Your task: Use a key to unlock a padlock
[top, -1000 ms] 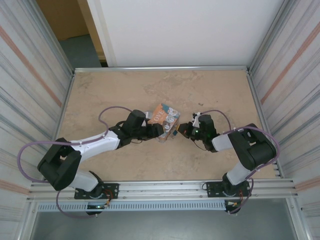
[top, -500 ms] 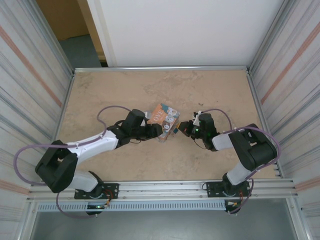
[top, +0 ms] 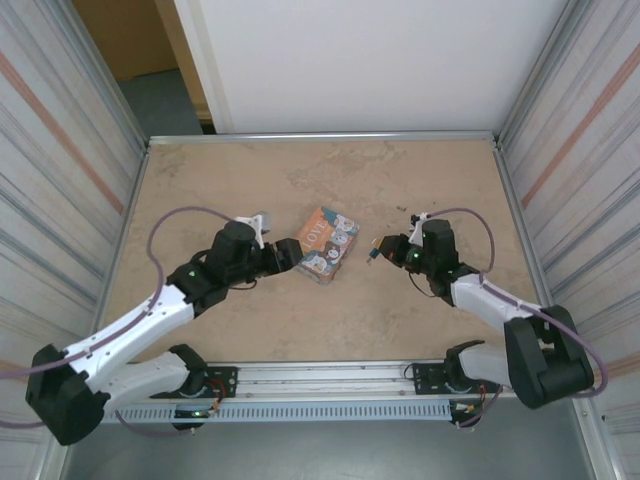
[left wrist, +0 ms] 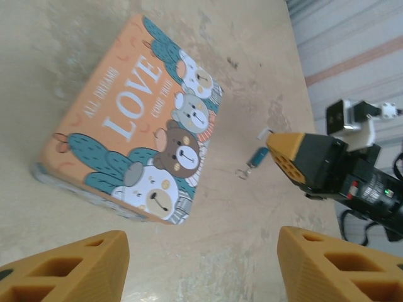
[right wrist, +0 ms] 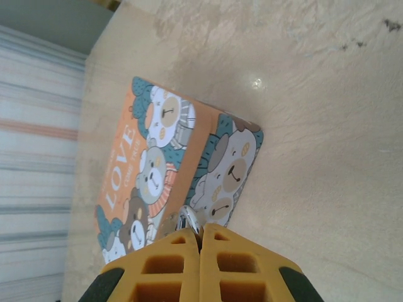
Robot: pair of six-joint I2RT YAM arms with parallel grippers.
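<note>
Scene at the picture box (top: 322, 245), which lies flat on the table (top: 250, 180) with its "LOVE" lid upward.

The left gripper (left wrist: 201, 236) hovers at the box's near-left corner. Its fingers are spread wide and nothing lies between them.

The right gripper (top: 381, 248) sits to the right of the box, apart from it, with its fingers pressed flat together. The padlock (left wrist: 256, 156), a tiny dark blue block, hangs at those fingertips, between them and the box's right edge and touching no part of the box. In the right wrist view a small pale metal loop (right wrist: 189, 219) juts out just past the closed tips. It cannot be told whether the pinch is on the lock itself or on a key seated in it. No key can be made out separately.

Step in hand, as judged: the lock is already clear of the box, so the work is at or near release of the shackle. Whether the shackle stands sprung is too small to tell.

Next move, as judged: the empty left gripper draws further back to the left while the right carries the lock away.
</note>
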